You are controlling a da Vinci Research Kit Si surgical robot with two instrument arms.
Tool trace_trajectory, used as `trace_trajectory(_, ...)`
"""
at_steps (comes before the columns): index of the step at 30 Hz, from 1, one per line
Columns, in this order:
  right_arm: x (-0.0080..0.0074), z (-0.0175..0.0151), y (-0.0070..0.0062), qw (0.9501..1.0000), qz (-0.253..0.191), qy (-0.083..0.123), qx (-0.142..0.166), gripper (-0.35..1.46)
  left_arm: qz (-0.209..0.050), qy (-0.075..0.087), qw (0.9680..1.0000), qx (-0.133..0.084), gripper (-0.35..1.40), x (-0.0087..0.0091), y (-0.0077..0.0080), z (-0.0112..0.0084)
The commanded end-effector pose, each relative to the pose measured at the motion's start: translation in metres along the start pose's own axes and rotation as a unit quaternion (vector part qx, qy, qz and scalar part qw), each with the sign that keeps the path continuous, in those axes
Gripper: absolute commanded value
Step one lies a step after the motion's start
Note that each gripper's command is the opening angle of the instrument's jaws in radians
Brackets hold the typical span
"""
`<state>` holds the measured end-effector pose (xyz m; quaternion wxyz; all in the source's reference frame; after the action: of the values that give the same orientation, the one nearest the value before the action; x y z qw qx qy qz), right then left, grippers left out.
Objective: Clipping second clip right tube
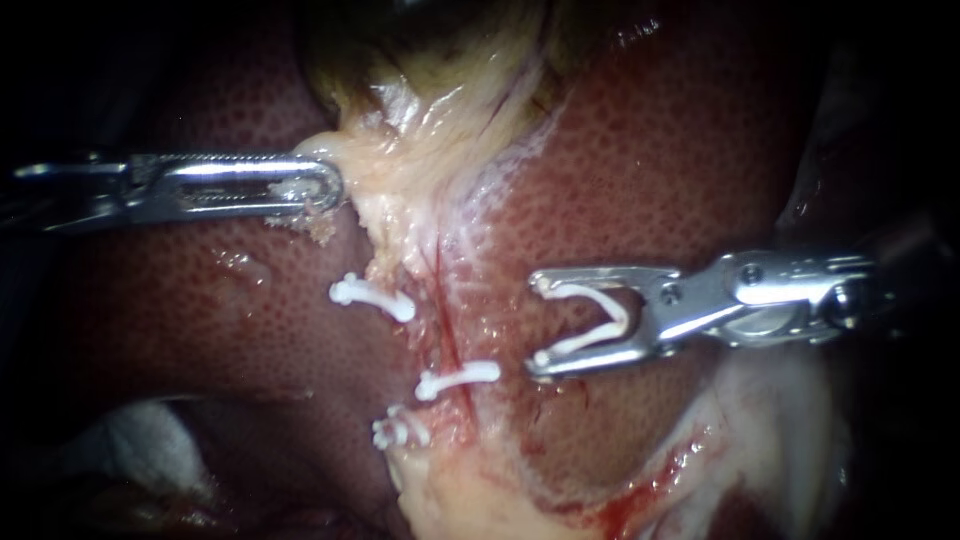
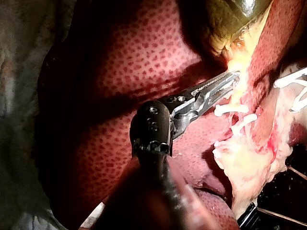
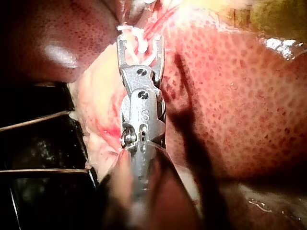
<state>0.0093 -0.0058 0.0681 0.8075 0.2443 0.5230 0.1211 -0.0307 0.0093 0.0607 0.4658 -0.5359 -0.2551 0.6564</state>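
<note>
My right instrument (image 1: 538, 325) comes in from the right, its jaws spread wide and holding an open white clip (image 1: 590, 320) between them. It hovers over the liver (image 1: 660, 160), just right of a thin red tube (image 1: 447, 325) and clear of it. One shut white clip (image 1: 458, 378) crosses that tube lower down. Two more white clips (image 1: 372, 297) (image 1: 400, 430) sit to its left. My left instrument (image 1: 325, 188) is shut on pale tissue (image 1: 400, 170) below the gallbladder (image 1: 430, 40). The right wrist view shows the loaded jaws (image 3: 140, 42) near the pale strip.
Dark red liver (image 2: 134, 72) lies on both sides of the pale fatty strip (image 1: 470, 500). White material (image 1: 150, 440) shows at the lower left and pale tissue (image 1: 790, 420) at the lower right. A bloody patch (image 1: 640, 490) marks the strip's lower right edge.
</note>
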Motion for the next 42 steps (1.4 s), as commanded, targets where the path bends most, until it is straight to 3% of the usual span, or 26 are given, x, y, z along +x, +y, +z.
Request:
trace_trajectory(1, -0.0007, 0.0009, 0.0003, 1.0000, 0.006, -0.004, 0.001, 0.50, 0.000, 0.000, 1.0000, 0.000, -0.35, 0.0000, 0.0001, 0.0000)
trace_trajectory(8, -0.0041, 0.0056, 0.0021, 0.9992, 0.034, -0.016, 0.015, 0.50, 0.000, 0.000, 1.0000, 0.001, -0.35, -0.0002, 0.0007, 0.0001)
trace_trajectory(14, -0.0058, 0.0088, 0.0029, 0.9980, 0.054, -0.022, 0.024, 0.50, 0.001, 0.000, 1.0000, 0.000, -0.35, -0.0003, 0.0008, 0.0001)
trace_trajectory(19, -0.0058, 0.0101, 0.0029, 0.9970, 0.067, -0.023, 0.033, 0.50, 0.001, -0.001, 1.0000, -0.001, -0.35, -0.0004, 0.0008, 0.0002)
trace_trajectory(30, -0.0054, 0.0117, 0.0029, 0.9925, 0.092, 0.009, 0.080, 0.49, 0.002, -0.001, 1.0000, -0.002, -0.35, -0.0006, 0.0008, 0.0006)
trace_trajectory(34, -0.0053, 0.0118, 0.0028, 0.9909, 0.099, 0.011, 0.090, 0.46, 0.002, -0.001, 1.0000, -0.002, -0.35, -0.0006, 0.0008, 0.0006)
trace_trajectory(42, -0.0056, 0.0116, 0.0033, 0.9897, 0.116, 0.011, 0.083, 0.33, 0.002, -0.001, 1.0000, -0.001, -0.35, -0.0008, 0.0008, 0.0007)
